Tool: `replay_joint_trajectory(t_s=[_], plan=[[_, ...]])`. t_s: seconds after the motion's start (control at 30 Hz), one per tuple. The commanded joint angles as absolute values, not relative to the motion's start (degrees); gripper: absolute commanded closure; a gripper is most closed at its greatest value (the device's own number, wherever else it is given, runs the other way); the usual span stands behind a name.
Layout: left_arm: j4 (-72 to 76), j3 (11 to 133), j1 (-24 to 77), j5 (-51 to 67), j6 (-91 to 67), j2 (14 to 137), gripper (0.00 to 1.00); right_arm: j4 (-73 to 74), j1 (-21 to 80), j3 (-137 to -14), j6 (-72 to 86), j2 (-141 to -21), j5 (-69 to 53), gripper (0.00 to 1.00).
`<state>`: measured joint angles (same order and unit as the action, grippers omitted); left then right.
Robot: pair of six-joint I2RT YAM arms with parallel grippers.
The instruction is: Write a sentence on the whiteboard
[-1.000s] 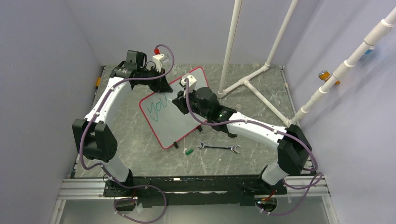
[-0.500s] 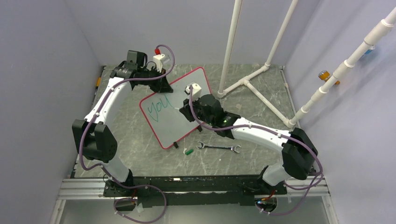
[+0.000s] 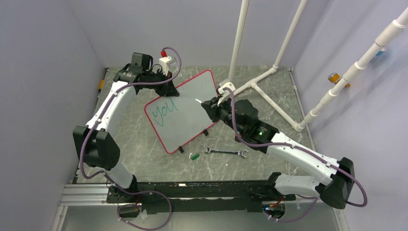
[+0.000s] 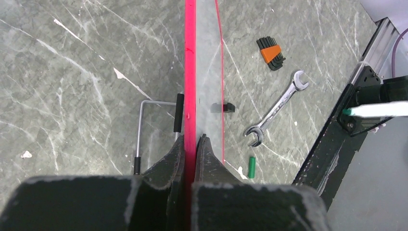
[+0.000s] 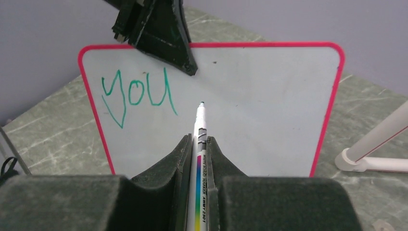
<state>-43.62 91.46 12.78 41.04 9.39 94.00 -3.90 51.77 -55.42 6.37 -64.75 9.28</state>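
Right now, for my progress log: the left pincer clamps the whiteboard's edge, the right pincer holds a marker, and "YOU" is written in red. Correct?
The "YOU" lettering is green, not red, as the right wrist view shows; only the whiteboard's frame is red. The rest holds.

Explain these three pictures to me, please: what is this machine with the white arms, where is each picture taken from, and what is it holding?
It is two robot arms bolted at the near edge of a table. The wide picture comes from a fixed camera above and behind them; the other two come from a small camera on each wrist. The left pincer is shut on the edge of a red-framed whiteboard, holding it standing on the table. The right pincer is shut on a marker, its tip pointing at the board beside green lettering that reads "you". On the table lie a wrench, a small green cap and a hex key set.
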Motion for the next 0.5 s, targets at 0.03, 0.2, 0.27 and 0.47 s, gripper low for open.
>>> replay_joint_trajectory(t_s=[0.03,0.2,0.27,0.47], plan=[[-44.2,87.2,12.8,25.9,17.8,91.4,1.0,-5.6,51.5,-53.6,4.2,-62.9,11.5,1.0],[-41.6,85.1,12.9,27.6,16.5,88.5,1.0,-7.4,51.6,-52.8,3.3,-63.6,9.6,1.0],[-40.9,84.1,12.9,28.1,16.7,87.3,1.0,-7.9,51.5,-52.7,2.7,-63.9,8.7,1.0],[-36.9,79.7,12.9,28.5,17.2,84.5,1.0,-9.9,51.5,-52.6,1.4,-65.4,6.4,1.0]])
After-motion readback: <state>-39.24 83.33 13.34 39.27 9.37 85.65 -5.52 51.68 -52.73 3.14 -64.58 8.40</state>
